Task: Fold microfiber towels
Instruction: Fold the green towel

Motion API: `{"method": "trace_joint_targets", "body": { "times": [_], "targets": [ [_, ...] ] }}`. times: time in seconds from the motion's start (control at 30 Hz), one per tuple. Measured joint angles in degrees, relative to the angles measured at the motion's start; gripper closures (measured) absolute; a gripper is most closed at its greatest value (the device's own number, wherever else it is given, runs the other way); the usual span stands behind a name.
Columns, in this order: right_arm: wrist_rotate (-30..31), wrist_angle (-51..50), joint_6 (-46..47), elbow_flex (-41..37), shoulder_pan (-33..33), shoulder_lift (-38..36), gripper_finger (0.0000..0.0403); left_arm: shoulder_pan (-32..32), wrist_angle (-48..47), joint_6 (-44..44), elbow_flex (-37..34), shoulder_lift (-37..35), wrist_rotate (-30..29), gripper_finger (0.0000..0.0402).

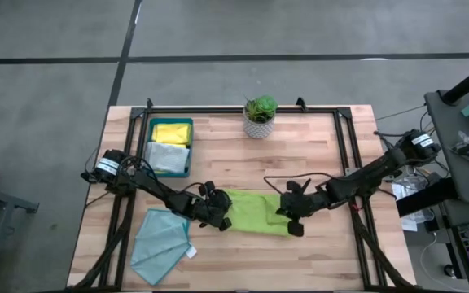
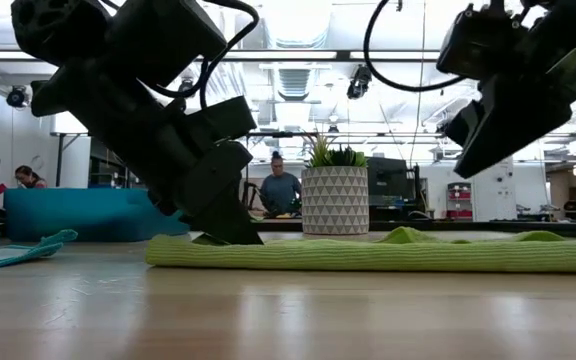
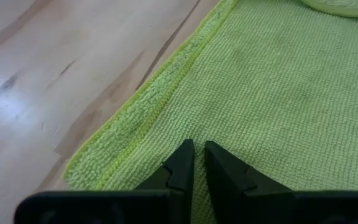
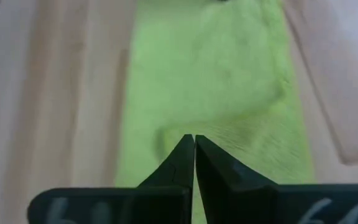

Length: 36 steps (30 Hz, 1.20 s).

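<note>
You are partway through folding the lime green towel [image 1: 255, 211], which lies as a long strip in the middle of the table [image 1: 316, 155], between the two arms. The left gripper [image 1: 221, 220] sits at the strip's left end with its fingers nearly closed. In the left wrist view the tips rest on the cloth, well in from its edge, but you cannot tell from it whether any fabric is pinched. The right gripper [image 1: 291, 225] is at the right end, fingers fully closed, with nothing visibly held; the low view shows it raised clear above the cloth.

My read is that one fold is made and the strip waits to be folded end over end. That next move calls for a real pinch on one end's edge, a lift high enough to clear the cloth, and a carry across toward the other end while that end stays put.

Only the high view shows all the other towels: a light teal towel [image 1: 160, 242] lying flat near the front left corner, and a yellow towel [image 1: 171, 132] and a pale grey towel [image 1: 167, 156] in the tray [image 1: 190, 146] at the back left, with a potted plant [image 1: 260, 115] at the back edge. The low view alone shows the green strip's thickness, two layers with a raised ripple toward its right.
</note>
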Motion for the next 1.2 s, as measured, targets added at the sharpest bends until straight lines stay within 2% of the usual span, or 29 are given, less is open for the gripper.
{"method": "trace_joint_targets", "body": {
  "times": [0.13, 0.27, 0.4, 0.53, 0.67, 0.83, 1.0, 1.2],
  "targets": [
    [-0.3, 4.9, -0.5, 0.0, 0.8, 3.3, 0.0394, 0.0, 0.1, 0.0, -0.1, -0.1, -0.3, 0.0375],
    [-0.6, 5.2, -0.5, 1.1, 0.9, 7.5, 0.0391, 0.0, 0.1, 0.0, -0.1, -0.1, -0.6, 0.0375],
    [-0.6, 4.9, -0.9, 3.9, 0.9, 11.4, 0.0366, 0.0, 0.2, 0.0, -0.1, -0.1, -0.6, 0.0375],
    [1.4, -0.1, -3.7, 8.4, 0.9, 14.1, 0.0336, 0.0, 0.4, 0.0, -0.1, -0.1, -0.7, 0.0375],
    [1.4, -8.6, -3.8, 13.3, 0.9, 16.8, 0.0308, 0.0, 0.5, 0.0, -0.1, -0.1, -0.7, 0.0375],
    [1.1, -13.4, -5.0, 17.5, 1.2, 20.5, 0.0283, 0.0, 0.6, 0.0, -0.1, -0.1, -0.7, 0.0375],
    [0.9, -16.3, -5.3, 19.7, 1.3, 22.4, 0.0278, 0.0, 0.6, 0.0, -0.1, -0.2, -0.7, 0.0375],
    [1.5, -17.7, -6.6, 20.8, 1.3, 22.2, 0.0291, 0.0, 0.6, 0.0, -0.1, -0.2, -0.7, 0.0375]
  ]
}}
